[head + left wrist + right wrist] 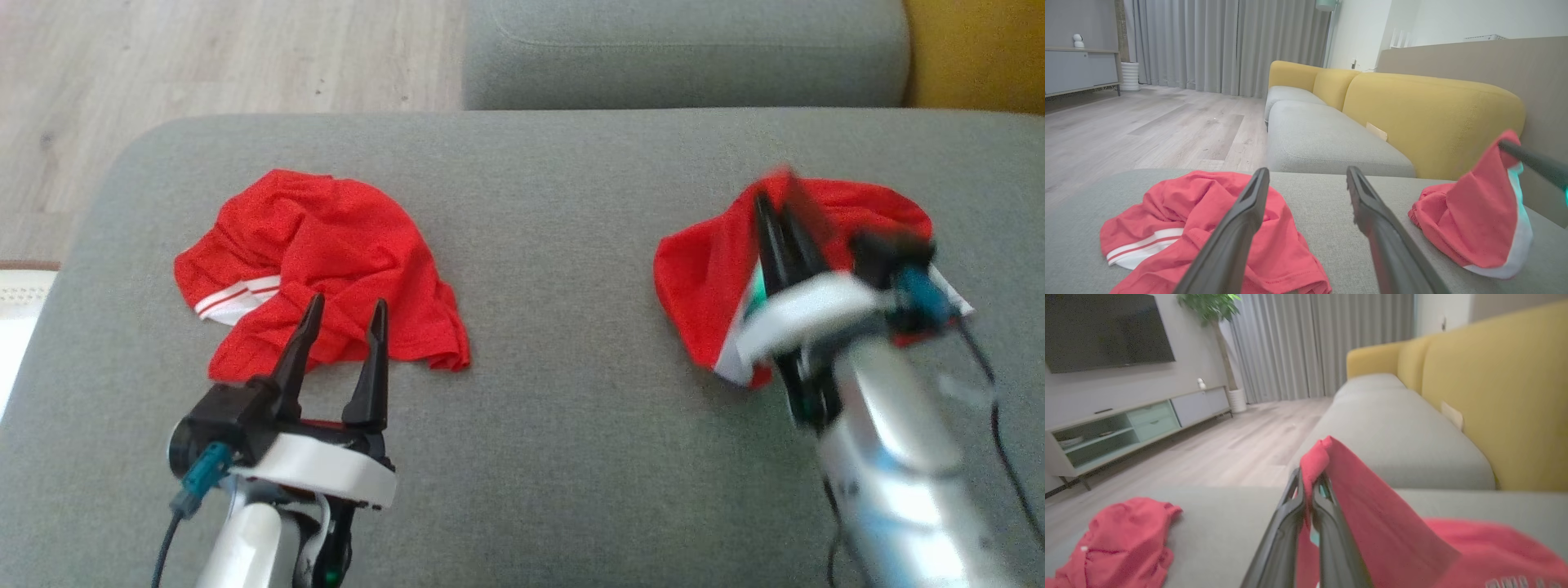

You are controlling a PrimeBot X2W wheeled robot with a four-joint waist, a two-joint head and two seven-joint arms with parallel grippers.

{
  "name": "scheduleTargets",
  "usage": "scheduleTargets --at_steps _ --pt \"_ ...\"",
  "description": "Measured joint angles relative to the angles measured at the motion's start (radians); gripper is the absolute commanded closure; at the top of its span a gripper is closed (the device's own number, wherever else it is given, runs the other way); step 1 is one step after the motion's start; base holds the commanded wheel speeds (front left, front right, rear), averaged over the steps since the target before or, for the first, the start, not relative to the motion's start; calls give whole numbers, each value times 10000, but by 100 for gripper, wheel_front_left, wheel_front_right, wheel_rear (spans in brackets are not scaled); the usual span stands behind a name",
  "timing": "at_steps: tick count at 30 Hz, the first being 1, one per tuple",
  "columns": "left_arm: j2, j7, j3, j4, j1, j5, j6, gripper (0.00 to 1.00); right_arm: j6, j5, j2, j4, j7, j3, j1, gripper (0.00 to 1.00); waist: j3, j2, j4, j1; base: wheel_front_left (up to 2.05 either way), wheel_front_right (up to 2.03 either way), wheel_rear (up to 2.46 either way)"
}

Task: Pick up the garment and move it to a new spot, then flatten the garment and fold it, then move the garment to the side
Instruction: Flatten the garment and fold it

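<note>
Two crumpled red garments lie on the grey ottoman point(555, 408). The right garment point(702, 269) is pinched at a fold by my right gripper point(775, 192), which is shut on it and holds the cloth up in a peak; the right wrist view shows that red cloth point(1372, 506) clamped between the closed fingers. The left garment point(326, 253), red with white stripes, rests in a heap. My left gripper point(343, 314) hovers open at its near edge with nothing between its fingers point(1241, 228). From the left wrist, the raised right garment point(1474, 216) stands at the right.
A grey and yellow sofa point(1412, 106) stands beyond the ottoman. Wooden floor point(204, 57) lies to the far left. A TV cabinet point(1126, 424) lines the far wall. The ottoman's middle, between the two garments, is bare fabric.
</note>
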State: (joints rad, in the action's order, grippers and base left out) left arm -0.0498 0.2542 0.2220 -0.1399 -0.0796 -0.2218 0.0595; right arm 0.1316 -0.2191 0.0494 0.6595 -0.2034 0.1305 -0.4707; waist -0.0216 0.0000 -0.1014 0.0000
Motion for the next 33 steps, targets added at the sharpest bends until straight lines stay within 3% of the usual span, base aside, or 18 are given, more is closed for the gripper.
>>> scheduleTargets --at_steps 8,15,21,28,33 --pt "4 -2 272 -12 185 -215 -140 0 0 -988 79 -602 719 1430 -2908 100 254 0 -487 0 0 0 0" --pt "4 -2 203 13 406 -278 -171 0 0 -1101 81 146 460 648 -4024 100 309 0 -637 0 0 0 0" --pt "4 -2 52 88 422 -276 -242 0 0 -337 163 685 541 -516 -2520 100 148 0 -229 0 0 0 0" --pt "4 -2 113 107 331 -215 -232 0 0 -247 848 399 1212 -1327 459 100 -19 0 396 0 0 0 0" --pt "4 -2 105 102 317 -171 -205 0 0 -36 1170 148 1534 -1676 1336 100 -128 0 761 0 0 0 0"
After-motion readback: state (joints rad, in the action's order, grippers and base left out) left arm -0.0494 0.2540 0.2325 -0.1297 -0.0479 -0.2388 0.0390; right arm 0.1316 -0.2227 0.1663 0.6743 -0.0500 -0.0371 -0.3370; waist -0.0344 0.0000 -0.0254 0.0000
